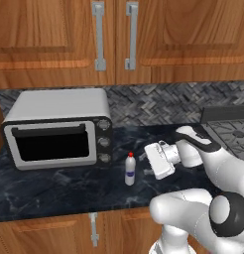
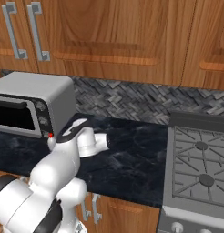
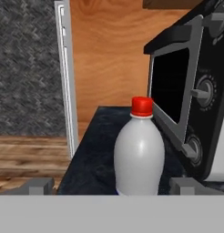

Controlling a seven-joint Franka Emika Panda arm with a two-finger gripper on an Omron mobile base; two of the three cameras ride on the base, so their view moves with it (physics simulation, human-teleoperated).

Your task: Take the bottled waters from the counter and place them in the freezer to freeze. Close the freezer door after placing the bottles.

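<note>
Landmark: toaster oven (image 1: 57, 130), a boxy grey metal body with a black glass window and round knobs.
Counter: counter (image 1: 54, 188), a dark marbled stone slab under the oven, above brown wooden cabinets.
Pincer: pincer (image 3: 111, 185) spread wide and holding nothing, level with the oven's knob side.
Bottle: white bottle (image 1: 129, 169), smooth and rounded with a red cap, upright on the counter just beside the oven's knob end, just ahead of the fingertips (image 3: 39, 184).

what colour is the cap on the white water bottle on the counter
Red. The cap on the white bottle shows best in the hand view.
</note>
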